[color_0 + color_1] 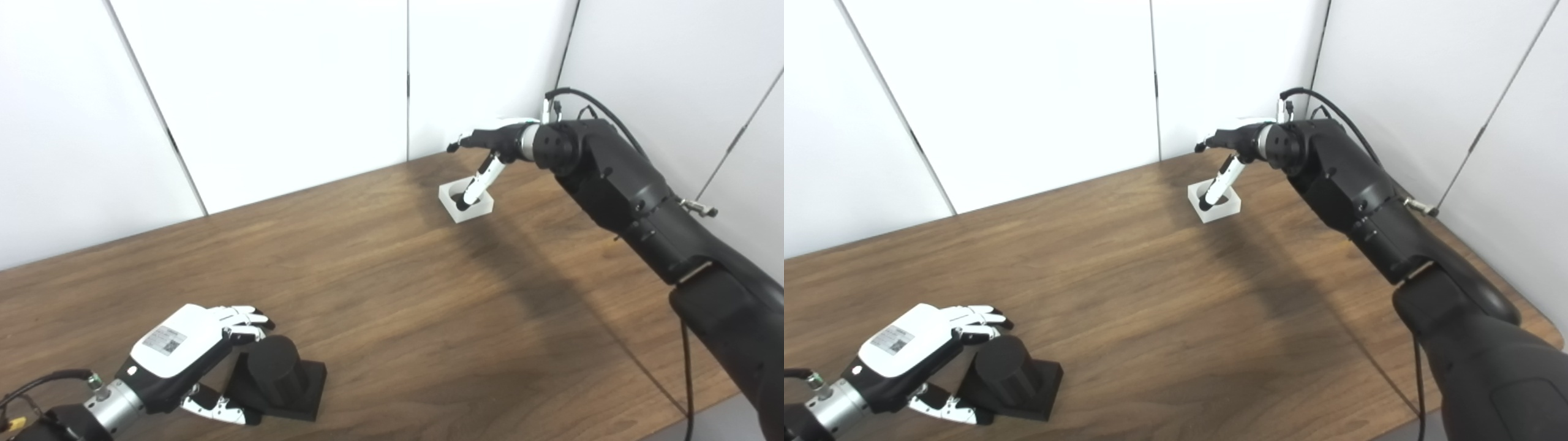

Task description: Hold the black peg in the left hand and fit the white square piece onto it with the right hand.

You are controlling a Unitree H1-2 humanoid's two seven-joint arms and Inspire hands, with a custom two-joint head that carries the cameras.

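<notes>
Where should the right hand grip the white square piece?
Probably by one wall of the white square piece, from above: it lies flat with its hole facing up, and the right hand already has a digit reaching into the hole. Pinch that wall inside and outside.

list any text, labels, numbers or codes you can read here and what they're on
No text can be read in either view.
Sticker on the back of the left hand: a square code pattern and faint print lines, too small and blurred to read.
Black peg, white square piece, right hand, table and wall panels: no visible markings.
</notes>
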